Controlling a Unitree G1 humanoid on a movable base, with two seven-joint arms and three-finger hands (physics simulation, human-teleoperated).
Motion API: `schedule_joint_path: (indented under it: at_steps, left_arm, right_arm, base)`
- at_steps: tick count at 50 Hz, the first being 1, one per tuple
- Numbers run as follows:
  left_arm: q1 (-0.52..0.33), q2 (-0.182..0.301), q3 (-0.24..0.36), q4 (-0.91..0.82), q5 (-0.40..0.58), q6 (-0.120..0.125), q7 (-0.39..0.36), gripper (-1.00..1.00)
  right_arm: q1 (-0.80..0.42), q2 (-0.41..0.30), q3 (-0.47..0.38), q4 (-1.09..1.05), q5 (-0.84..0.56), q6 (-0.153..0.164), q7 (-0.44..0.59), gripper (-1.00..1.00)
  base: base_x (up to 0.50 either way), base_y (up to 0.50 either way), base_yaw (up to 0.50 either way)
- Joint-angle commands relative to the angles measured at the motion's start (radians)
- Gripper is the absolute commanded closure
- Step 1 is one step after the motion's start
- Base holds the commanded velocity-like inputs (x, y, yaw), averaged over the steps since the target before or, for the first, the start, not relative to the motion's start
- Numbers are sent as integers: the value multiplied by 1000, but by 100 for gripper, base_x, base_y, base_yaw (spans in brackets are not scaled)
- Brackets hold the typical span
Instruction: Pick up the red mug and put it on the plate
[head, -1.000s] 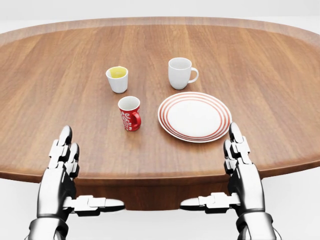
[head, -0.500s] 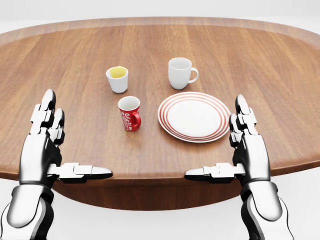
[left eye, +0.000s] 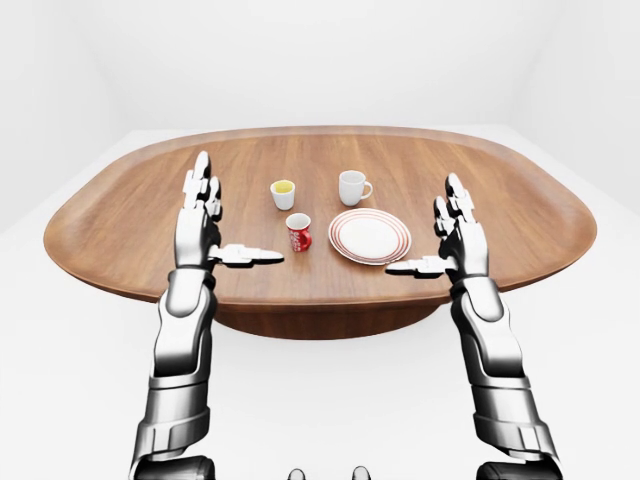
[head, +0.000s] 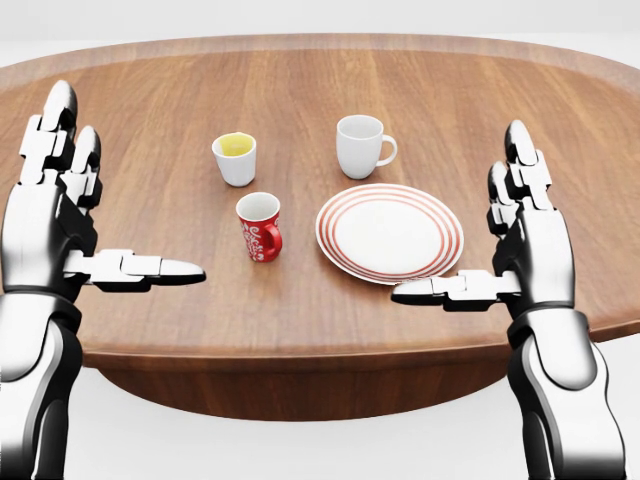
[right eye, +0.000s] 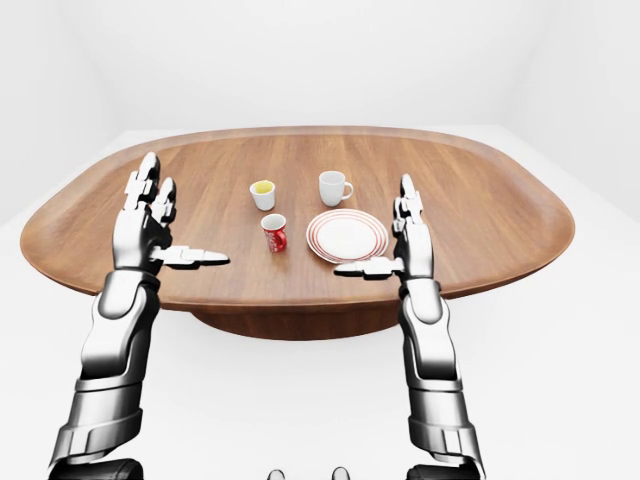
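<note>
Nearest the head view's bottom edge, left hand (head: 60, 225) and right hand (head: 525, 250) hover above the wooden table (head: 560, 130), fingers spread wide, thumbs pointing inward, holding nothing. Between them, red mug (head: 260, 227) stands upright just left of the red-ringed plate (head: 389, 233), apart from it. Beyond: small white cup (head: 235, 158) with yellow inside; white mug (head: 361, 146) to its right.

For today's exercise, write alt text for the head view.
A red mug stands left of a red-ringed plate on a wooden table; behind stand a yellow-filled cup and white mug. The left hand and right hand hover open.
</note>
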Motion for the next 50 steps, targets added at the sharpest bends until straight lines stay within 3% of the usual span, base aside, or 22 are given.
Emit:
schedule_joint_path:
  at_steps: [1,30,50]
  left_arm:
    - [-58,25,10,20,-4,0,1,-100]
    - [-39,31,21,-120,-2,0,-3,-100]
    - [-14,31,29,-119,-7,0,-6,-100]
  right_arm:
    - [-43,-25,-15,-36,1,0,1,-100]
    - [-46,-43,-32,-175,-18,0,22,-100]
    - [-32,-32,-24,-187,-38,0,29,-100]
  base:
    - [0,0,0]
    - [0,0,0]
    - [0,0,0]
